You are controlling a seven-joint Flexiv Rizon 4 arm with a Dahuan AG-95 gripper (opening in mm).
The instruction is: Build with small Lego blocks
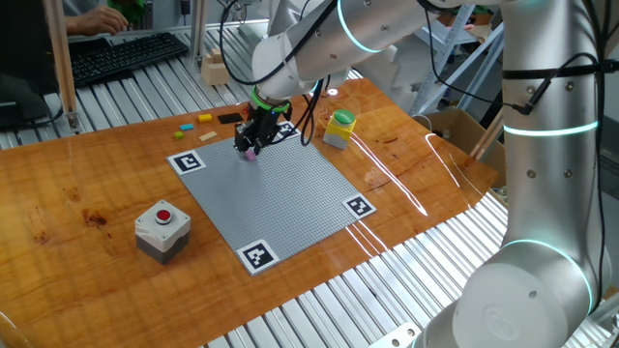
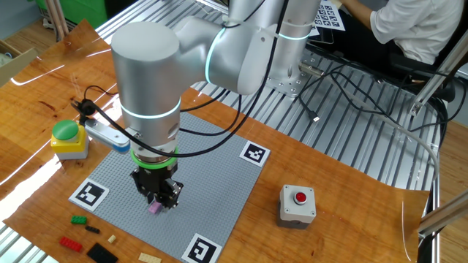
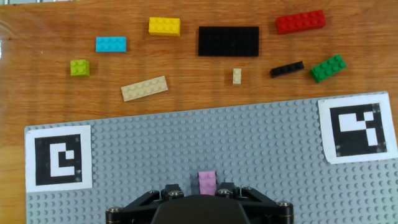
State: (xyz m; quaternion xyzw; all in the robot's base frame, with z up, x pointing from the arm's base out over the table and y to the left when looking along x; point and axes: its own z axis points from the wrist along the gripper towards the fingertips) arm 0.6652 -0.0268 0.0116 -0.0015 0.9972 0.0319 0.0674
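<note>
My gripper is shut on a small pink Lego brick and holds it down at the grey studded baseplate, near the edge closest to the loose bricks. Whether the brick touches the studs I cannot tell. The gripper and pink brick also show in one fixed view, and in the other fixed view. Loose on the wood beyond the plate lie a yellow brick, a blue one, a lime one, a tan one, a black plate, a red one and a green one.
A grey box with a red button stands by the plate's near left side. A yellow box with a green round top stands off the far right corner. Black-and-white marker tags sit on the plate's corners. A keyboard and a person are behind the table.
</note>
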